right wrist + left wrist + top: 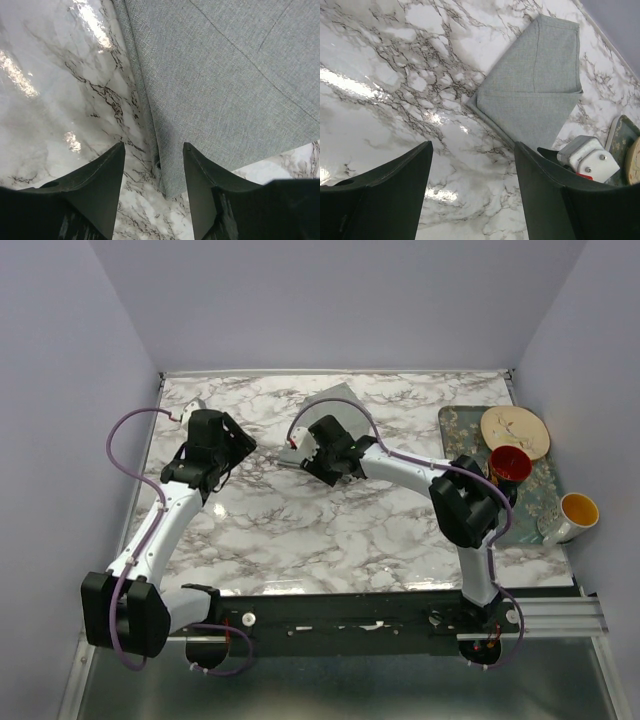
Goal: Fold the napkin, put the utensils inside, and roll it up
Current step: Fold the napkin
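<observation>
Left gripper (472, 150): jaws are parted, nothing is held, bare marble table (395, 75) is seen below. Right gripper (152, 150): jaws are parted over the folded edge of the napkin (225, 75), nothing is pinched. Napkin: folded, laid flat toward the far centre, long axis slanted near-left to far-right. It is found ahead and right of the left gripper, and the right arm is judged nearer.

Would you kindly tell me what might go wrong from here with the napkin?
The right gripper hangs open over the layered edge of the folded napkin; closing there may catch only one layer and undo the fold. The marble table looks glossy, so the cloth might slide. The right arm's elbow appears close to the red cup; a swing could knock it.
</observation>
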Action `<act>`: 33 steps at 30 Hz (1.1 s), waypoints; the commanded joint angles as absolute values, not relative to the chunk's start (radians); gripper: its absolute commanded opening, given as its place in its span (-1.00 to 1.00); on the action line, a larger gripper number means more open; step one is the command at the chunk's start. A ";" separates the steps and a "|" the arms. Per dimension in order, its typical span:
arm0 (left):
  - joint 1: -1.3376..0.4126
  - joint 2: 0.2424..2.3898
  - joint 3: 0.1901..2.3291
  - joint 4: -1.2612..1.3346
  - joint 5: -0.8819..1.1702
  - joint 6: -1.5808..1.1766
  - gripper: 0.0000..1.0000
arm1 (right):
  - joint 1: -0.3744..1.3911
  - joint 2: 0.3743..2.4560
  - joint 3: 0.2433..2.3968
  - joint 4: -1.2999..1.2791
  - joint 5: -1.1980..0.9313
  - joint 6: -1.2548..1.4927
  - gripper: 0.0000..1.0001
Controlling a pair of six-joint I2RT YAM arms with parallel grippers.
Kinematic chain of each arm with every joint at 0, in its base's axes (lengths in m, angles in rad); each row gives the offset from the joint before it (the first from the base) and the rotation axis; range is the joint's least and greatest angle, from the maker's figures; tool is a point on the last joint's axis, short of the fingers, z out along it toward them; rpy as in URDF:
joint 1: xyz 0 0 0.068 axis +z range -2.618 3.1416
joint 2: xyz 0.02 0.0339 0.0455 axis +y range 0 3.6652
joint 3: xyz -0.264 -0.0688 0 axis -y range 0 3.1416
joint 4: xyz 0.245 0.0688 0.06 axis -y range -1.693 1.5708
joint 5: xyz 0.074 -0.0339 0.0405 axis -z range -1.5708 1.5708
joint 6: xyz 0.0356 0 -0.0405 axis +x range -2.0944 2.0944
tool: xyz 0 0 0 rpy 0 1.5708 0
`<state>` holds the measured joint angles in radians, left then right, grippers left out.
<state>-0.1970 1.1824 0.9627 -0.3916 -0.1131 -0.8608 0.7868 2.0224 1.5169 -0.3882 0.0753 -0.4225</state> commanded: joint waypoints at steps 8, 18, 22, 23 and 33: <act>-0.172 1.219 0.953 -0.337 -0.077 -0.851 0.47 | 0.799 2.129 1.615 -0.399 0.121 -0.460 0.11; -0.152 1.223 0.953 -0.337 -0.063 -0.836 0.48 | 0.796 2.189 1.654 -0.397 0.100 -0.460 0.20; -0.149 1.220 0.945 -0.336 -0.060 -0.838 0.47 | 0.792 2.210 1.664 -0.402 0.094 -0.465 0.22; -0.146 1.218 0.943 -0.334 -0.058 -0.836 0.47 | 0.787 2.217 1.667 -0.402 0.086 -0.463 0.22; -0.135 1.210 0.945 -0.334 -0.051 -0.839 0.48 | 0.727 2.255 1.710 -0.478 -0.072 -0.408 0.22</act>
<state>-0.1459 1.2198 0.9543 -0.3523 -0.0666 -0.8494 0.7635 2.2097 1.6863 -0.4026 0.0380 -0.4458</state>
